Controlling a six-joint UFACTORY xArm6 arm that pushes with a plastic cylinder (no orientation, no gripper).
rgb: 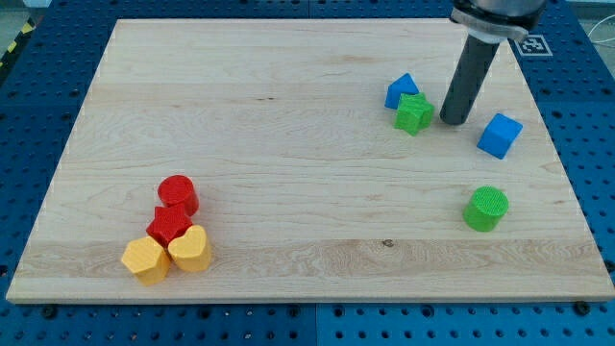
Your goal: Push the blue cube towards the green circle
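The blue cube (500,135) sits near the board's right edge. The green circle (486,209), a short cylinder, lies below it, a little to the view's left. My tip (455,119) rests on the board to the left of the blue cube, with a gap between them, and just right of a green star block (414,113). The tip touches neither block as far as I can tell.
A blue triangle block (402,90) touches the green star at its upper left. At the lower left a red cylinder (178,193), a red star (170,225), a yellow hexagon (145,259) and a yellow heart (190,250) cluster. The wooden board (288,144) ends just right of the cube.
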